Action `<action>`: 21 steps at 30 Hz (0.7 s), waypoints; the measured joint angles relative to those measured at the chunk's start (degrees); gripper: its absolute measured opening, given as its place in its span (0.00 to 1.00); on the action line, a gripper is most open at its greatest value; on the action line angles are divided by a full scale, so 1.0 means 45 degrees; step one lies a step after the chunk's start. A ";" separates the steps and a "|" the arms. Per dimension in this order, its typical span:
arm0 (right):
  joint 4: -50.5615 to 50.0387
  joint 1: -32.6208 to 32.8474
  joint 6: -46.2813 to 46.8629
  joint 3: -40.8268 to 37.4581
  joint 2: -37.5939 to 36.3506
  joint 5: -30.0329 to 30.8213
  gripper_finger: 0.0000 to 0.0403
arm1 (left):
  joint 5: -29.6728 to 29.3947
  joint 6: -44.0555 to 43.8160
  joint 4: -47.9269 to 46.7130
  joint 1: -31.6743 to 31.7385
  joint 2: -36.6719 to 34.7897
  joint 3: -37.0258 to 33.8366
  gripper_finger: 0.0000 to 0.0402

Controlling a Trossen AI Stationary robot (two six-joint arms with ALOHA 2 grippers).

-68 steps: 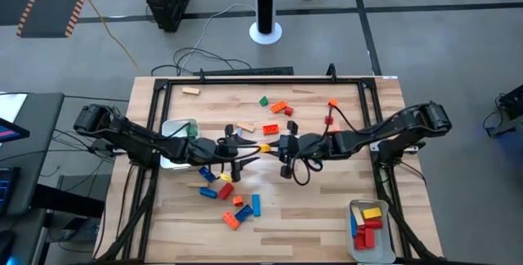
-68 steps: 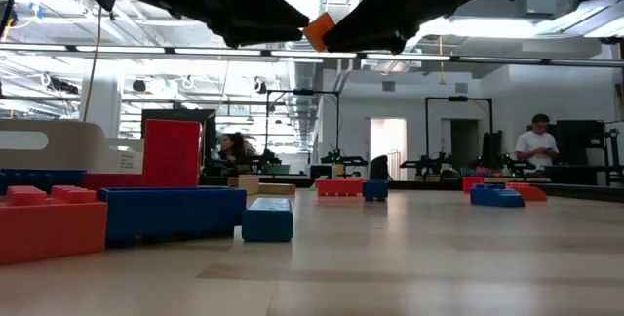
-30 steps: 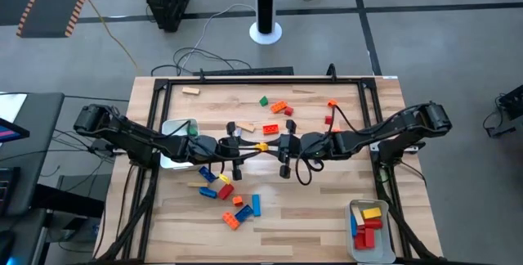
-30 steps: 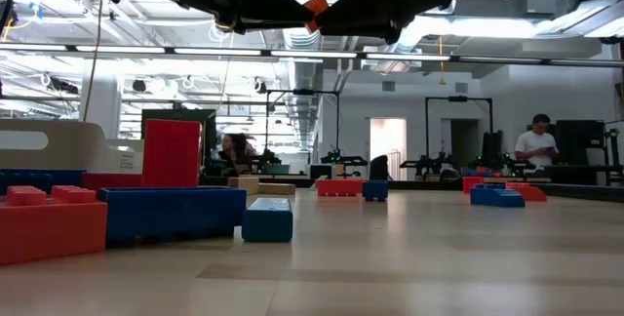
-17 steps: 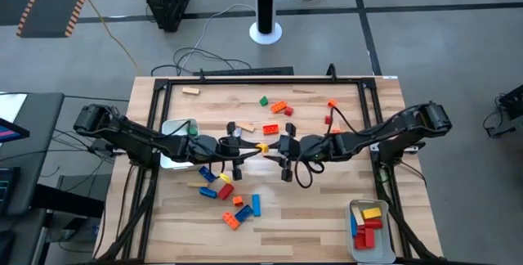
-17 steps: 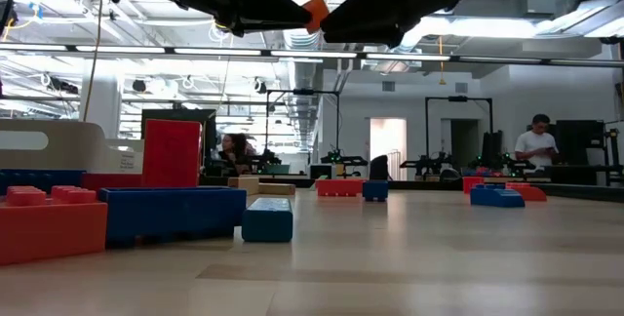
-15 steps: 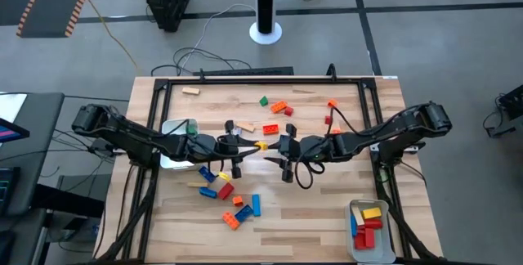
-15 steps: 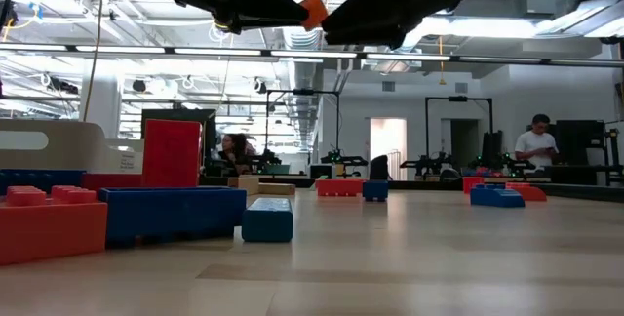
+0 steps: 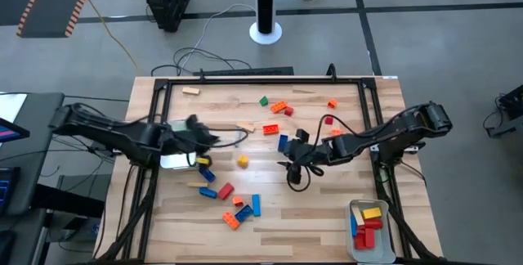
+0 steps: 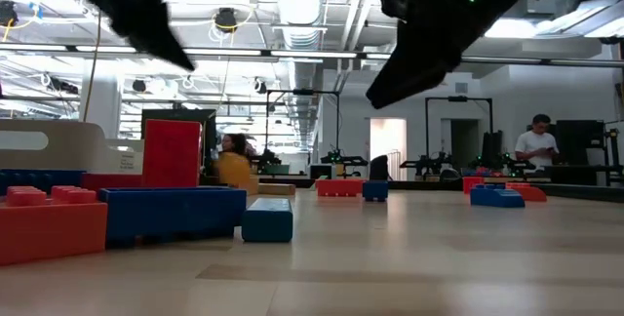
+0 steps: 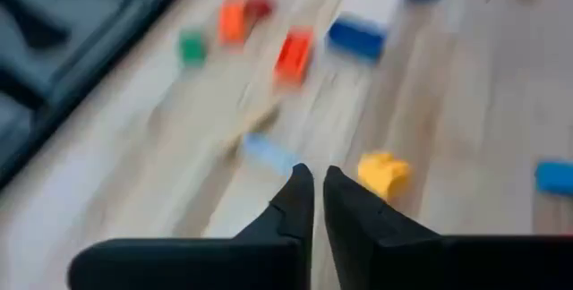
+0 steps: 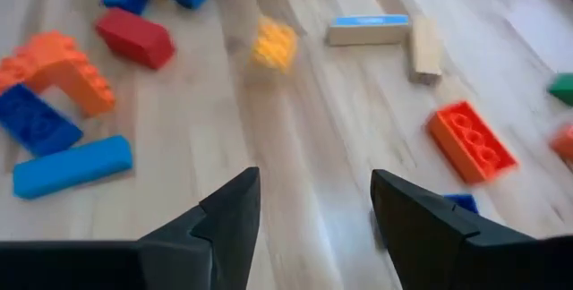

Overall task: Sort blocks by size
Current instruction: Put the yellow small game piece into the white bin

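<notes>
Over the table's middle falls one small yellow block (image 9: 243, 161), blurred in both wrist views, between the left gripper (image 11: 312, 202), fingers together and empty, and the right gripper (image 12: 311, 202), fingers apart. By the left arm, a white tray (image 9: 173, 161) is half hidden. Near the front edge, I count about seven loose blocks (image 9: 232, 199).

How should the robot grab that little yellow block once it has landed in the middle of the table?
Probably from straight above, fingers closing on two opposite flat sides of the small yellow block. It looks short and cube-like, is falling towards bare wood, and nothing touches it, so there is room on both sides. The open right gripper is nearest.
</notes>
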 joint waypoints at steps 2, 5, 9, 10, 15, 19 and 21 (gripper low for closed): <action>0.0100 -0.0001 0.0063 -0.0003 0.0013 0.0175 0.59 | 0.0027 -0.0782 -0.0964 0.0005 -0.0407 0.0000 0.03; 0.0374 -0.0183 -0.0010 -0.0003 0.0049 0.0166 0.59 | 0.0461 -0.1043 -0.0963 -0.0090 -0.0464 0.0000 0.03; 0.0657 -0.0394 -0.0021 -0.0003 0.0049 0.0090 0.59 | 0.1506 -0.0571 -0.0687 -0.0171 0.0728 0.0005 0.12; 0.0662 -0.0390 -0.0025 -0.0003 0.0049 0.0090 0.59 | 0.1858 -0.0671 -0.0816 -0.0116 0.1201 0.0005 0.16; 0.0740 -0.0322 -0.0062 -0.0003 0.0049 0.0012 0.59 | 0.3120 -0.1207 -0.2168 0.0513 0.4074 0.0669 0.37; 0.0974 -0.0342 -0.0215 -0.0003 0.0049 0.0022 0.59 | 0.3150 -0.1103 -0.3358 0.0732 0.5814 0.2173 0.48; 0.1047 -0.0337 -0.0257 -0.0003 0.0052 0.0022 0.59 | 0.3138 -0.1305 -0.4184 0.0845 0.6548 0.3000 0.51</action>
